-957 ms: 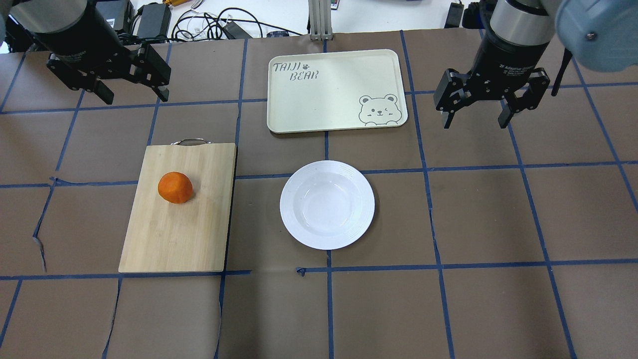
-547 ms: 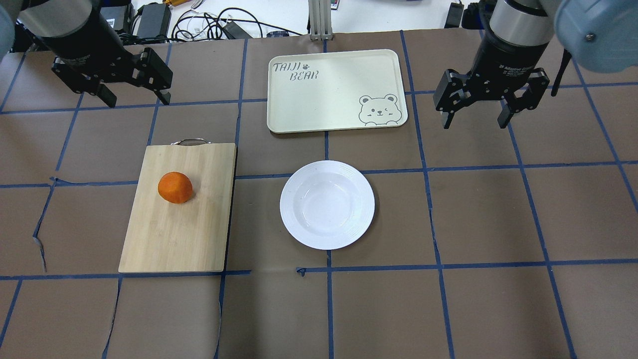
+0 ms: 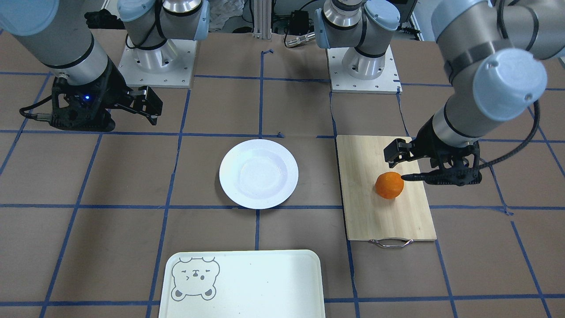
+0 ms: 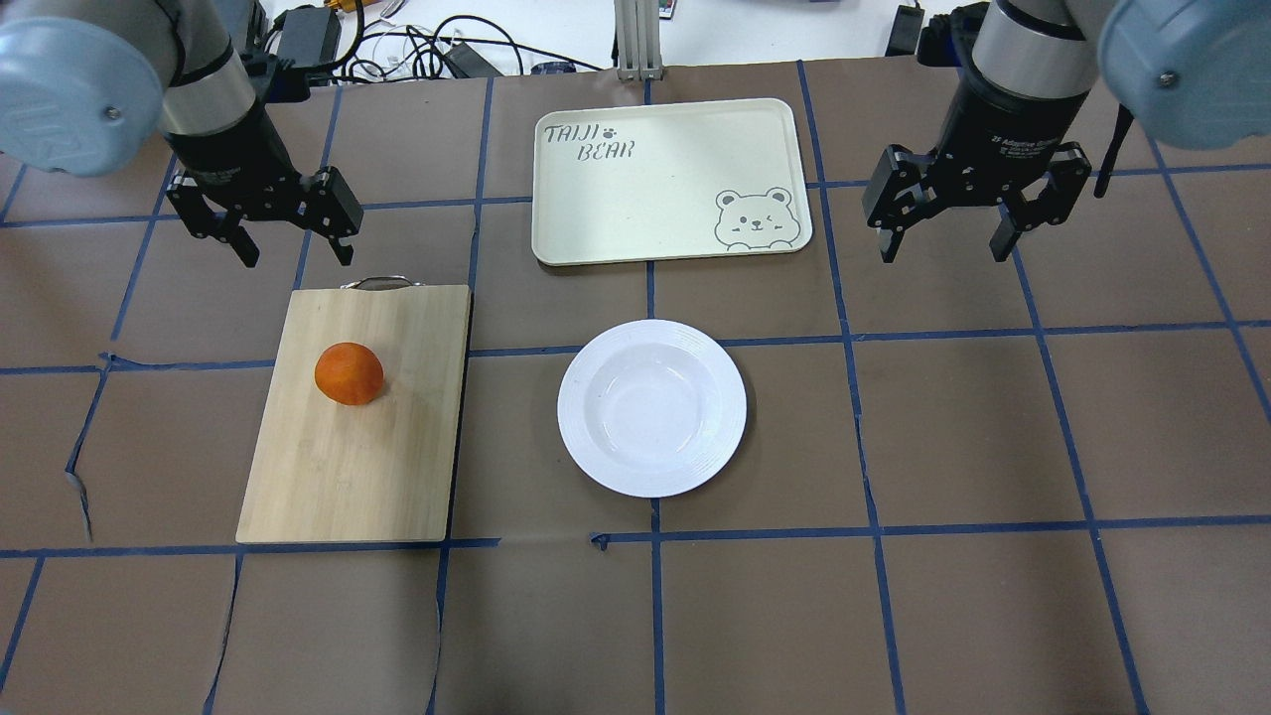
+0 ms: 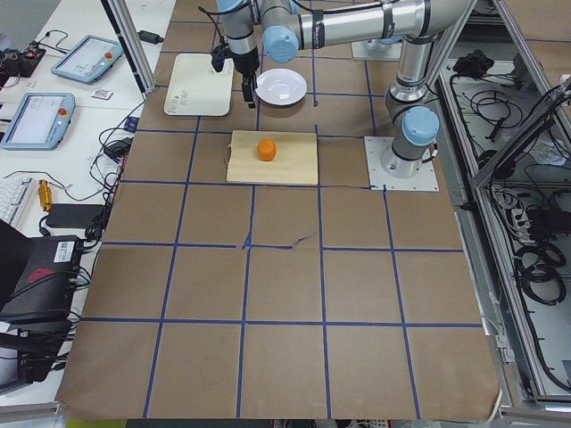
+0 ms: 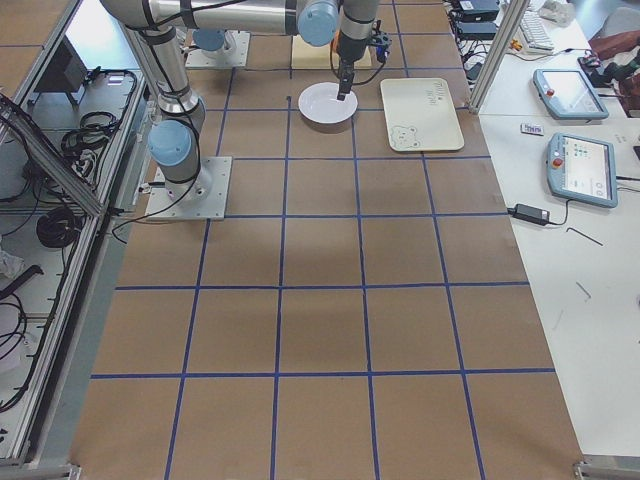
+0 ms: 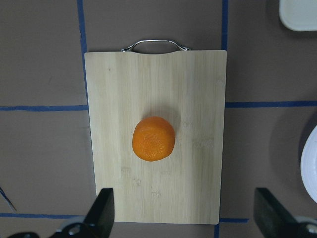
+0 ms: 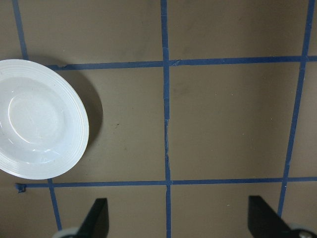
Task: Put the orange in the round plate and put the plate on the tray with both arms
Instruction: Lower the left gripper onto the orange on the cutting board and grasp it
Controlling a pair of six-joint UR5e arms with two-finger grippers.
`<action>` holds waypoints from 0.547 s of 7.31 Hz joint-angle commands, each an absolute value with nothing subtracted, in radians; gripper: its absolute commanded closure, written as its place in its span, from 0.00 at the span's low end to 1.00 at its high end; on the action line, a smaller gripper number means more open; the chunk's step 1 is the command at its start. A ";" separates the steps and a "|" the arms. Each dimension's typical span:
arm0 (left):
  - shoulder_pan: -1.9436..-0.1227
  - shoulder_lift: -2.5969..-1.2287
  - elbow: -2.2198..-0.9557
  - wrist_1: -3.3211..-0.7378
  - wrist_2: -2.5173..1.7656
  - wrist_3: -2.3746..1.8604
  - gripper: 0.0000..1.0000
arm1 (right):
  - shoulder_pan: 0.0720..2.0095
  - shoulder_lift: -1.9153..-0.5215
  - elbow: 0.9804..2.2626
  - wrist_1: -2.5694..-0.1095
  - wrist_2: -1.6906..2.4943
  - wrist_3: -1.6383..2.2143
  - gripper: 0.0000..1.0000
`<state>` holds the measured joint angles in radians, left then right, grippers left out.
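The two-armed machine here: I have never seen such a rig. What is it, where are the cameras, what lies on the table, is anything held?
It is a robot with two jointed arms, each ending in a black two-finger gripper. One camera looks down from behind it; one faces it, so sides swap; two stand at the ends of the table; one rides on each wrist, looking down past the fingers. On the table lie an orange on a wooden cutting board, an empty white round plate, and a cream tray with a bear drawing. The left gripper hangs open near the board; the right gripper hangs open over bare table. Neither holds anything.
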<state>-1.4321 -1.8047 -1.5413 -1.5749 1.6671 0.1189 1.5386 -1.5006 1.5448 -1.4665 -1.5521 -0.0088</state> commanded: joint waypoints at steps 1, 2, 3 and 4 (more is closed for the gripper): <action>-1.401 -1.883 -1.594 -1.556 1.719 0.143 0.00 | 1.539 -1.508 1.546 -1.474 -1.558 -0.006 0.00; -1.401 -1.920 -1.630 -1.545 1.723 0.144 0.00 | 1.539 -1.503 1.548 -1.474 -1.566 0.001 0.00; -1.401 -1.952 -1.646 -1.517 1.721 0.152 0.00 | 1.539 -1.503 1.548 -1.474 -1.563 0.003 0.00; -1.401 -1.983 -1.643 -1.503 1.721 0.156 0.00 | 1.539 -1.503 1.548 -1.474 -1.563 0.003 0.00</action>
